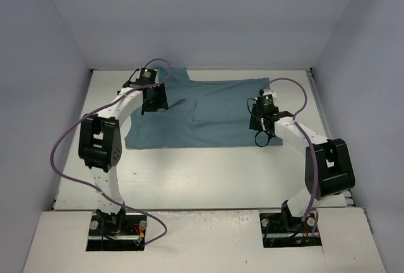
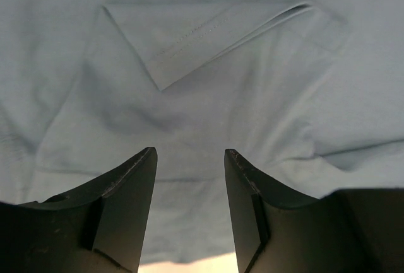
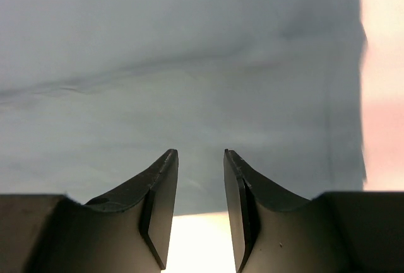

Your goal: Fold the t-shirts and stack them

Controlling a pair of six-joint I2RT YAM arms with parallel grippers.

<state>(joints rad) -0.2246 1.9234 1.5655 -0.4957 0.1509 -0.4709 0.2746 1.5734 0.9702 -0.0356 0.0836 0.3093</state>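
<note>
One soft teal t-shirt (image 1: 208,112) was all there was to work with, spread mostly flat across the far half of the table (image 1: 189,172). To my eye it would handle as light, limp cloth, with no stiffness to it, likely to sag and drag the moment an edge was lifted, neither slippery nor fragile. Over the t-shirt's left end the left gripper (image 2: 189,153) hung released, jaws parted with nothing between them and the fabric close beneath. Just ahead of it a sleeve (image 2: 189,40) lay turned in over the t-shirt's body, its stitched hem showing. I judged the sensible hold to be a shallow pinch at an outer edge or corner on each side, both ends raised together so the cloth would not bunch. Across the t-shirt's middle it looked plain and unprinted, a dusty blue-green, with shallow wrinkles and one flap overlapping near the centre. At the t-shirt's right near corner the right gripper (image 3: 201,153) was likewise released. Its jaws stood closer together but gripped nothing, the near edge of the cloth lay between its fingertips, and bare table showed beyond the t-shirt's right side.
</note>
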